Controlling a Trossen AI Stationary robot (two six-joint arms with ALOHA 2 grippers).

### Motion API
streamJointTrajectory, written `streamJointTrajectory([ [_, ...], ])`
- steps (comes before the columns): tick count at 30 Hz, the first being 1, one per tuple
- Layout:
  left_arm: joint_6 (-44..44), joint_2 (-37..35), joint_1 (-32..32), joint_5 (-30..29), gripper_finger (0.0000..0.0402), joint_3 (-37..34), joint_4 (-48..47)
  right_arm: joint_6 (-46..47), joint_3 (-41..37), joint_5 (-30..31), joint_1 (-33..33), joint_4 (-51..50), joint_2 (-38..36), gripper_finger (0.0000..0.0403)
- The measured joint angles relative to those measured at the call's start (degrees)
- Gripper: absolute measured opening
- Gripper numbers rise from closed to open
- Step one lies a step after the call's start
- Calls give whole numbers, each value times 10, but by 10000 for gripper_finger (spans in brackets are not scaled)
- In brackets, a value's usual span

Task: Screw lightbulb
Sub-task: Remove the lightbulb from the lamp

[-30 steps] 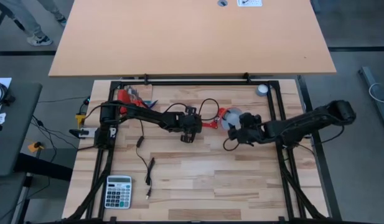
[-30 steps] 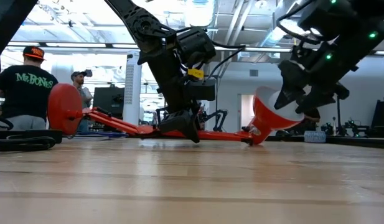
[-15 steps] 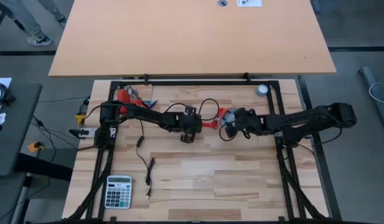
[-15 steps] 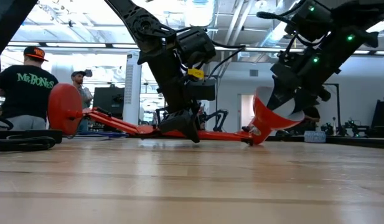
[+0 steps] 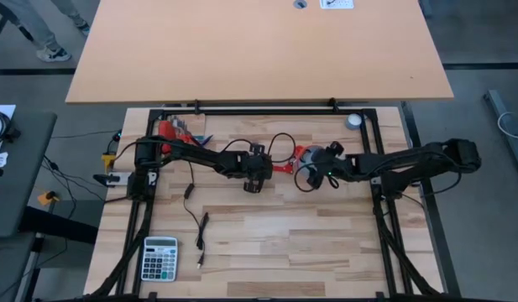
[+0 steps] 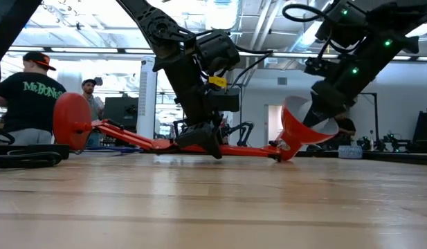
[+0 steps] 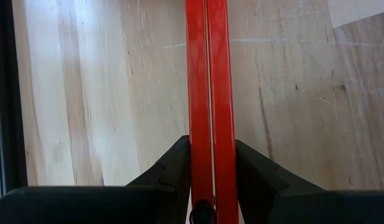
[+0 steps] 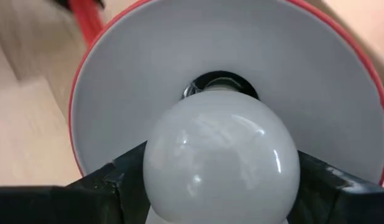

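Here: Seating the Bulb in the Socket

Just right of centre in the high view: right gripper (image 5: pixel 316 171) at the mouth of the red lamp shade (image 5: pixel 306 159), pinching the lightbulb (image 8: pixel 221 155) between its two dark fingers (image 8: pixel 126 171). In the right wrist view, shown with the round glass end toward the camera and the screw base pointing away, toward the dark socket (image 8: pixel 220 82) deep in the white-lined shade. Long axis of the bulb in line with the gripper's approach. By the low view, slanting from upper right down to lower left, into a shade (image 6: pixel 296 131) that opens up and to the right. Base apparently at or just inside the socket rim. Threads hidden behind the glass, so depth of engagement impossible to tell.

Just left of centre in the high view: left gripper (image 5: pixel 257 174) pressed together on the red lamp arm (image 7: pixel 210 74), one finger on each side, pinning it against the wooden table (image 5: pixel 267 226).

Probably best done as follows:
- Centre the base on the socket before any turn, since a tilted start risks cross-threading.
- Push only lightly along the axis, then rotate about that same axis.
- Squeeze the glass no harder than needed.
- Rely on the left clamp to resist the twist and stop the lamp rolling.
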Motion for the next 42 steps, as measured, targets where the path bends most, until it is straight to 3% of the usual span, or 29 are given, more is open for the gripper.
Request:
streamJointTrajectory([
  [15, 0, 0, 0, 0, 91, 0, -1, -486, 0, 4, 20, -2, 0, 285],
  [19, 0, 0, -1, 3, 91, 0, 1, -567, 0, 14, 34, -1, 0, 285],
  [24, 0, 0, 0, 2, 91, 0, 4, -563, 0, 58, 52, -15, 0, 292],
  [35, 0, 0, 0, 0, 91, 0, 1, -442, 0, 136, 111, -21, 0, 352],
  [42, 0, 0, 0, 0, 91, 0, 1, -402, 1, 191, 144, -23, 0, 343],
])
